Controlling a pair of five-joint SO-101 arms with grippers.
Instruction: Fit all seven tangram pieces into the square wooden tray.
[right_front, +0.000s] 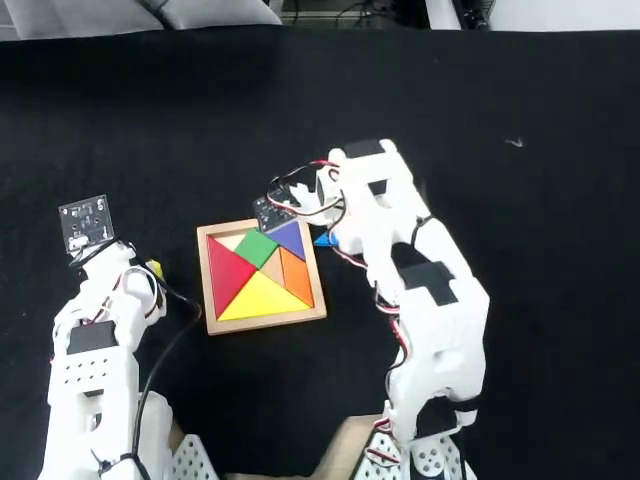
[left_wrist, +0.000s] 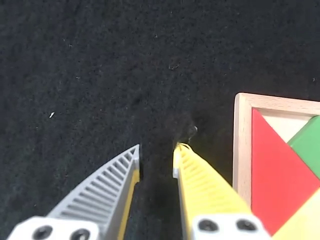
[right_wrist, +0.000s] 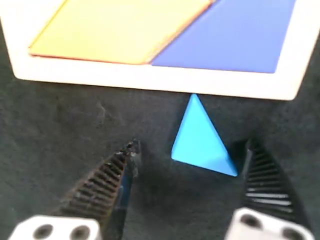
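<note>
Right gripper (right_wrist: 191, 147) sat w/ its fingers spread wide, one on each side of the light-blue triangle (right_wrist: 200, 139). That piece lay flat on the black cloth (right_wrist: 75, 125) just outside the tray (right_wrist: 150, 82), one corner pointing at the rim and nearly touching it. Couldn't tell whether the darker finger (right_wrist: 265, 185) touched the triangle's nearest corner, since shadow covered that spot. In the high view the same triangle (right_front: 325, 240) showed as a small sliver at the tray's right edge, approx centre of frame. It was mostly covered by the right arm (right_front: 365, 200), which also hid the gripper's fingers. Tray (right_front: 262, 322) lay centre-left of frame, holding the red triangle (right_front: 225, 275), yellow triangle (right_front: 262, 297), green square (right_front: 260, 247), dark-blue triangle (right_front: 289, 237) and orange piece (right_front: 295, 275). A pale patch (right_front: 230, 241) at its upper-left corner and a tan bit (right_front: 272, 268) btwn green and orange were hard to read: bare wood or a piece, couldn't say. Left gripper (left_wrist: 159, 147) was over the cloth near the tray's left edge, apart from it, at the left of the high view (right_front: 150, 270). Its fingers were a little apart w/ nothing btwn them. Its wrist view cut the tray (left_wrist: 241, 145) off at the frame edge, leaving one corner w/ parts of red (left_wrist: 275, 170), green and yellow.
</note>
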